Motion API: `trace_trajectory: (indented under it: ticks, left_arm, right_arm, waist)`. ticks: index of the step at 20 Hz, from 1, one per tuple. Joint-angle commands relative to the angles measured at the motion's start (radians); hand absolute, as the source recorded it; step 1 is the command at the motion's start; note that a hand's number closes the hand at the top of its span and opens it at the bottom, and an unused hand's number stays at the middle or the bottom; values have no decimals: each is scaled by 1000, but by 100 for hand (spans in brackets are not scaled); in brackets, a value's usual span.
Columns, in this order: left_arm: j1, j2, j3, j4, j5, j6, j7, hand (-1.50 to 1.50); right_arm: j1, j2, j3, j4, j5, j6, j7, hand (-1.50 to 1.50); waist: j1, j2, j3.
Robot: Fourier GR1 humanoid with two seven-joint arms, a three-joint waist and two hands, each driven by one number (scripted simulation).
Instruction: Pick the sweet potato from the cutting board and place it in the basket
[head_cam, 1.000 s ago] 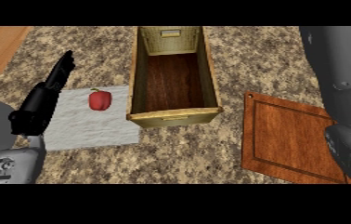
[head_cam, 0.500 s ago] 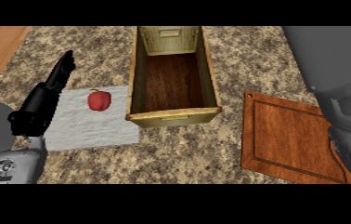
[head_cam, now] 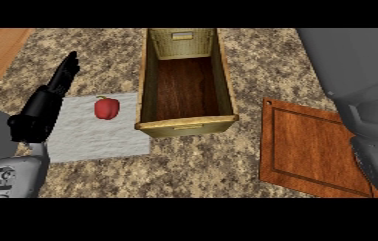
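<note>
No sweet potato shows on the cutting board (head_cam: 314, 147); left hand (head_cam: 46, 107) rests open, empty (right hand's state unclear); basket (head_cam: 186, 125) awaits, so grasping hasn't begun.

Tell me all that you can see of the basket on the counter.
The basket is a long, narrow, open-topped box with pale woven walls and a dark wooden floor. It holds nothing. It stands upright on the counter, its near-left corner at the edge of the white mat. Neither hand touches it.
</note>
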Motion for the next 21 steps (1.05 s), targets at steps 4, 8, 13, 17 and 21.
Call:
trace_trajectory:
  ticks: [4,8,13,17,21]
  left_arm:
    - [14,-11,-2,20,-3,-8,-15,0]
    - [-10,-18,-11,-18,-8,4,29,0]
    - [27,-28,-9,-40,-7,10,8,0]
    - [12,6,10,-26,22,-38,17,0]
    - [6,30,25,-37,33,-61,17,0]
  right_arm:
    - [44,17,-111,-68,-76,-69,24,-150]
    - [-14,39,-255,15,-114,-299,78,-150]
    - [19,-37,-348,7,-104,-490,82,-150]
    - [72,-103,-389,61,-81,-579,27,-150]
    - [79,-213,-454,86,-110,-584,9,-150]
  waist:
    - [-10,-4,1]
    - [10,2,0]
    - [6,2,0]
    - [14,8,0]
    - [14,7,0]
